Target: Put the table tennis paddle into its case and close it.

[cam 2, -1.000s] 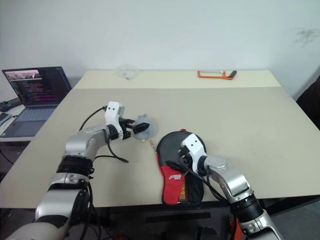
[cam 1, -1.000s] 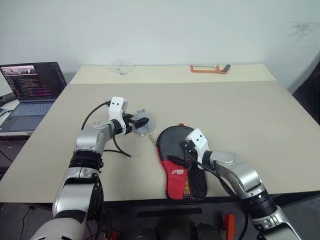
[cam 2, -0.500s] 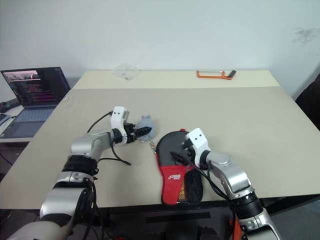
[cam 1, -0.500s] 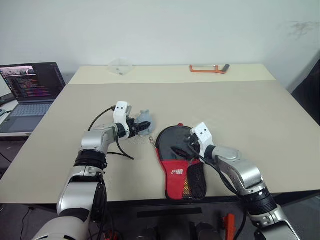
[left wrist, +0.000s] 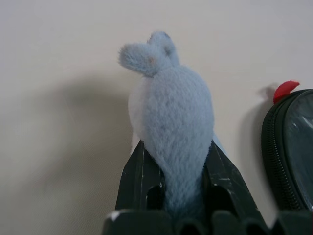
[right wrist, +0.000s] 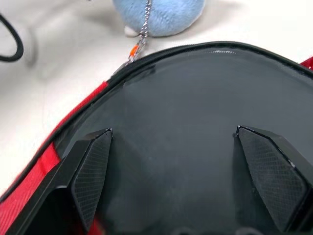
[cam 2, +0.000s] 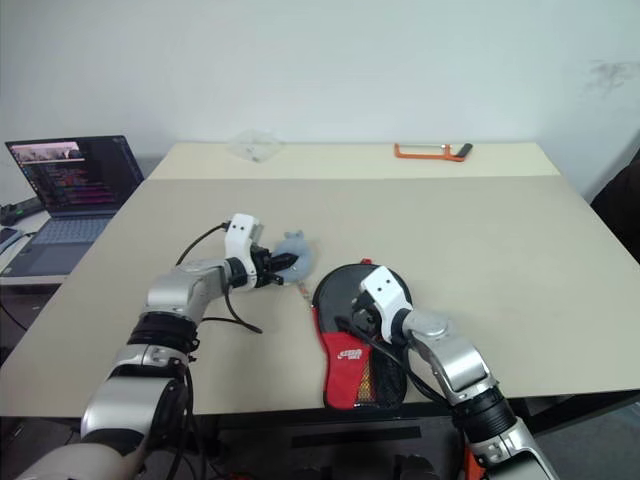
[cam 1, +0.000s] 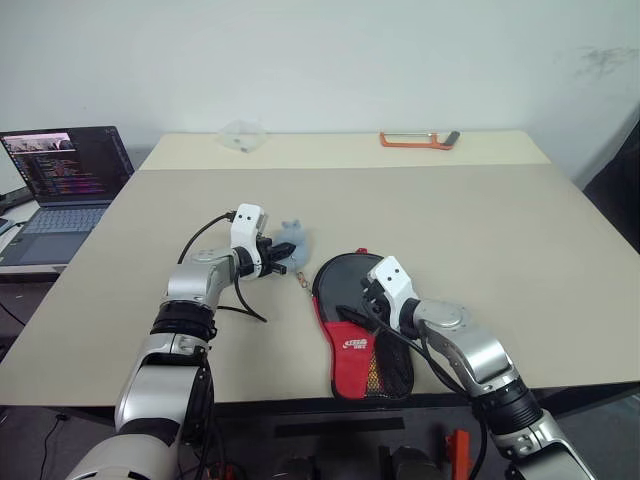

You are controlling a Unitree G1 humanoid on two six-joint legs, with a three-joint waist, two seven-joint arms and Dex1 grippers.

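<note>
Since the earlier frame, my left gripper (left wrist: 177, 196) has closed on the blue plush tag (left wrist: 173, 122) chained to the case (cam 1: 360, 325). My right gripper (right wrist: 188, 169) hovers spread wide over the case's black top, holding nothing. The case lies flat near the front edge of the table (cam 1: 450, 215). Its fabric looks soft and light; the tag would pull the zip, so I should pin the case body. I cannot tell where the paddle is.
</note>
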